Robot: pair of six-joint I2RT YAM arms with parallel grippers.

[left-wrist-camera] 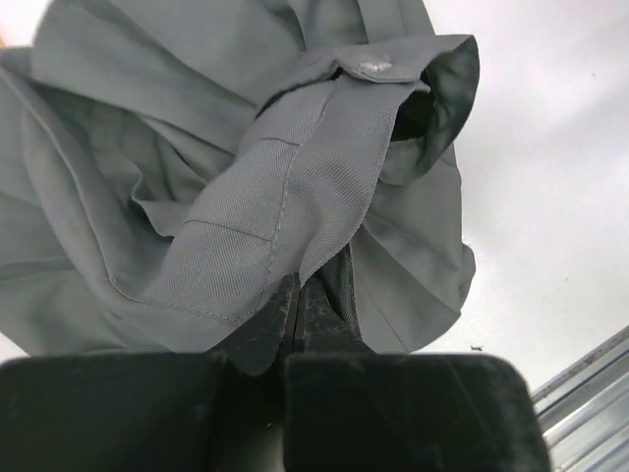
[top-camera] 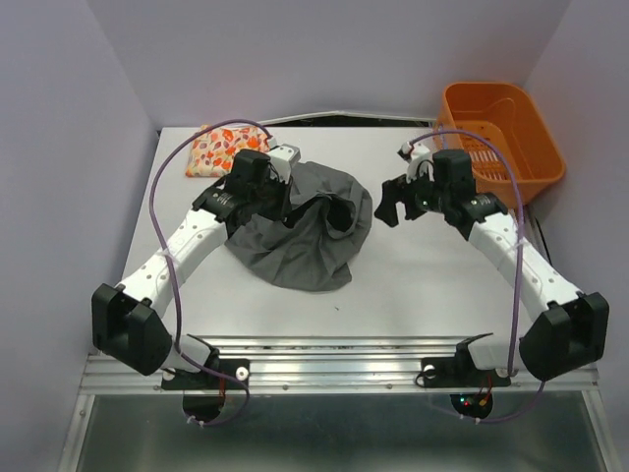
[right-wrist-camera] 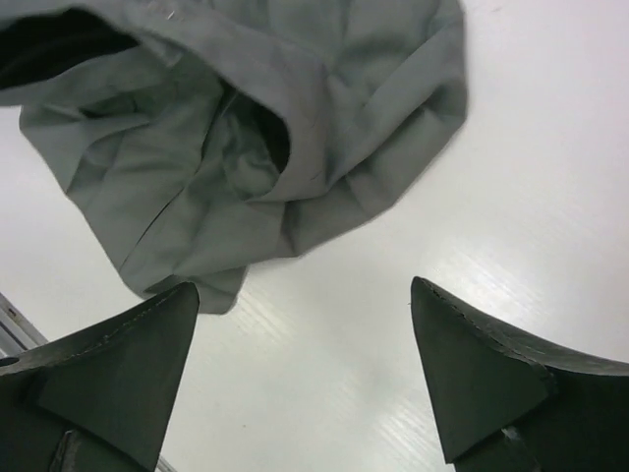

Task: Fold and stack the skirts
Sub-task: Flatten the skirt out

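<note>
The dark grey skirt (top-camera: 300, 241) lies crumpled in the middle of the table. My left gripper (top-camera: 287, 202) is at its upper left part, shut on a fold of the grey cloth (left-wrist-camera: 295, 167); in the left wrist view the fingers (left-wrist-camera: 275, 320) pinch the fabric edge together. My right gripper (top-camera: 396, 205) hangs just right of the skirt, open, with only bare table between its fingertips (right-wrist-camera: 462, 364). The grey skirt (right-wrist-camera: 295, 118) lies beyond them, untouched by this gripper. The printed cream skirt (top-camera: 221, 149) rests folded at the back left corner.
An orange plastic basket (top-camera: 503, 138) stands at the back right, behind the right arm. The white table (top-camera: 413, 285) ends in a metal rail at the near edge (top-camera: 334, 349). Purple walls close in the left, right and back sides.
</note>
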